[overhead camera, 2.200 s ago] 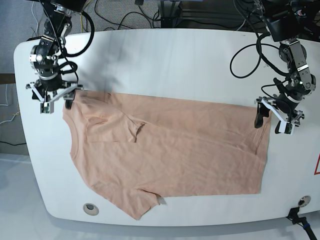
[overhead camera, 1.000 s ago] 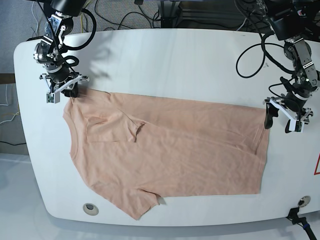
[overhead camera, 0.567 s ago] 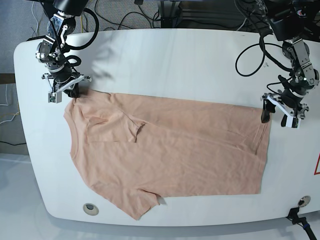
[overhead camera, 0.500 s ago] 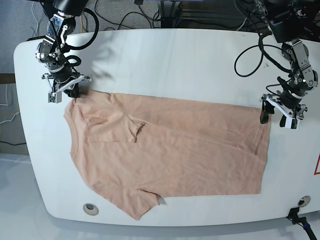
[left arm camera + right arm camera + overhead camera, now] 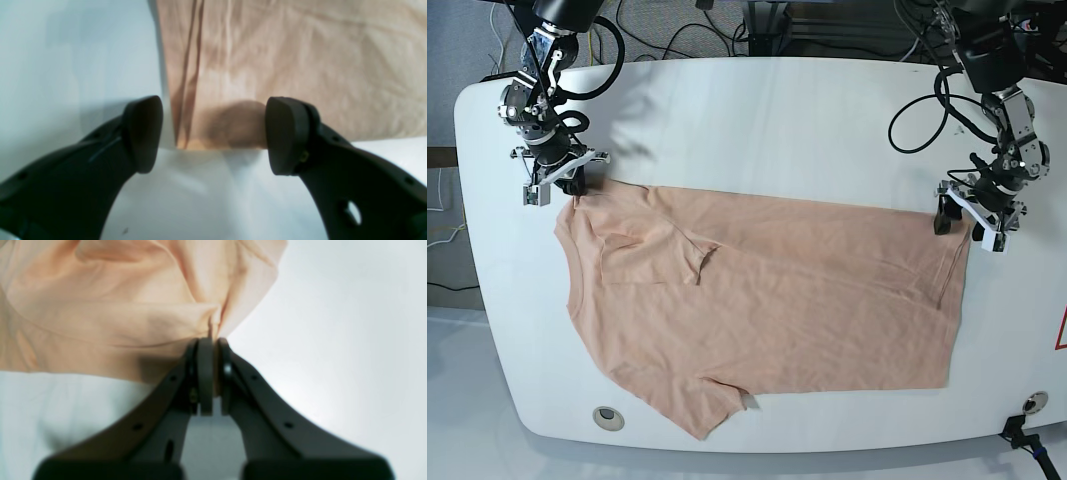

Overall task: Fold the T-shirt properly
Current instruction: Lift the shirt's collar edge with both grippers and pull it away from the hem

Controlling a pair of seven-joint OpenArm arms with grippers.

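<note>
My right gripper (image 5: 210, 373) pinches the T-shirt (image 5: 767, 300) at its far left corner; left gripper (image 5: 213, 133) gapes wide over its far right corner, holding nothing

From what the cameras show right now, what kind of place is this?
Probably a robotics lab or test bench, not a home. A pale peach cotton T-shirt lies on a white rounded table between two arms with black grippers, the right gripper and the left gripper; loose black cables run behind.

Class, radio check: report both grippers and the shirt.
Right gripper shut on T-shirt corner. Left gripper open, straddling hem corner. Shirt flat on table. Nothing obstructing.
</note>
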